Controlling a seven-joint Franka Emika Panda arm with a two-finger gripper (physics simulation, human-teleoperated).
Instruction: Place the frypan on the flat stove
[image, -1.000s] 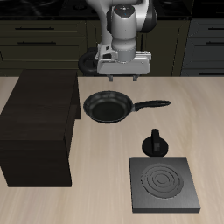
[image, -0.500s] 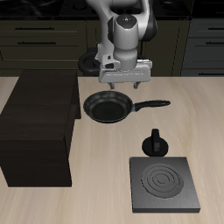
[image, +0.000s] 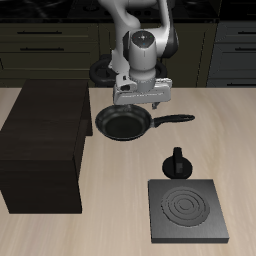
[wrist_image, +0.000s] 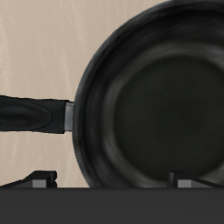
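The frypan is a round, glossy black pan lying on the table mid-way back, its long handle pointing sideways. It fills the wrist view, with the handle stretching away from the rim. My gripper hangs open and empty just above the pan's rim where the handle joins. Its fingertips show spread apart in the wrist view. The flat stove, a dark grey slab with pale rings, lies near the table's front edge, well apart from the pan.
A black stove knob stands between the frypan and the stove. A big dark box-shaped cabinet stands beside the pan. Dark kitchen drawers run behind the table.
My gripper has come down and a little toward the table's front, closer to the frypan. The pan, knob and stove have not moved.
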